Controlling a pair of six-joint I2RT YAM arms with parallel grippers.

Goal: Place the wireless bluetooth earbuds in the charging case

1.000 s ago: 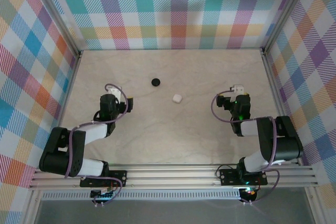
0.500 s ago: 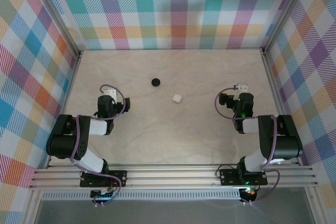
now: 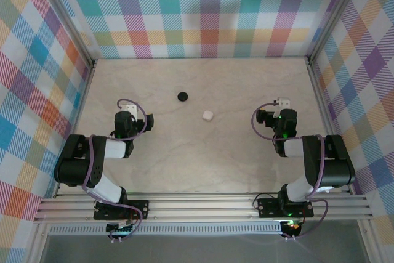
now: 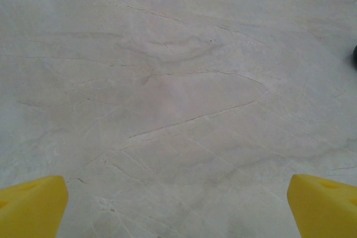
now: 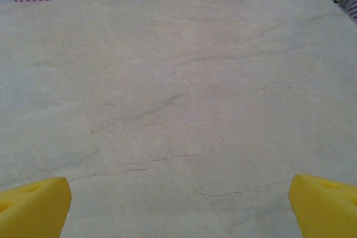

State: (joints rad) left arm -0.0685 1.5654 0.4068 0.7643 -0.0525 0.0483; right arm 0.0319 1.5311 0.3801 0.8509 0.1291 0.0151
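Charging case [image 3: 207, 115], plain white, lies near a black disc [image 3: 183, 96].

The left arm [image 3: 114, 149] and right arm [image 3: 326, 164] combine black joint housings with white link tubes. Looped purple cables [image 3: 92, 161] run outside (a green lamp [image 3: 284, 133] glows on the right arm). Gripper fingers [image 4: 33, 204] are yellow wedges.
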